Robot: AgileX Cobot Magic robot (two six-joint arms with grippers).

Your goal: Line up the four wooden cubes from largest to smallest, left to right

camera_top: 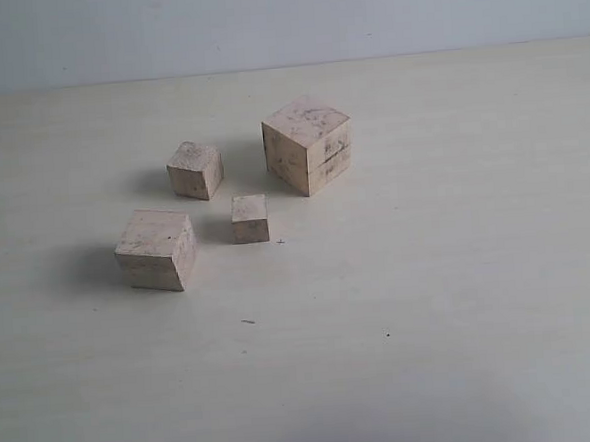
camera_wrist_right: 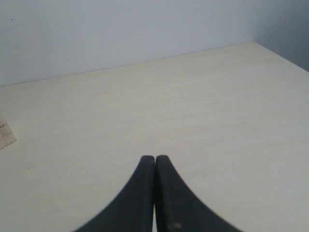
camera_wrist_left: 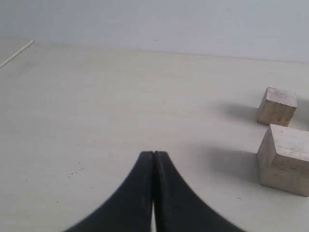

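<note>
Four pale wooden cubes stand apart on the table in the exterior view. The largest cube point(camera_top: 307, 144) is at the back right. A mid-size cube point(camera_top: 157, 249) sits at the front left, a smaller cube point(camera_top: 195, 170) at the back left, and the smallest cube point(camera_top: 250, 219) between them. Neither arm shows in the exterior view. My left gripper point(camera_wrist_left: 154, 153) is shut and empty; two cubes point(camera_wrist_left: 276, 106) point(camera_wrist_left: 286, 159) show to one side of it, well apart from it. My right gripper point(camera_wrist_right: 155, 157) is shut and empty over bare table.
The pale table point(camera_top: 430, 303) runs back to a light wall point(camera_top: 283, 21). The right wrist view shows a table edge point(camera_wrist_right: 282, 54) and a scrap of a pale object point(camera_wrist_right: 6, 134) at the frame's side. A thin pale line point(camera_wrist_left: 17, 53) lies on the table in the left wrist view.
</note>
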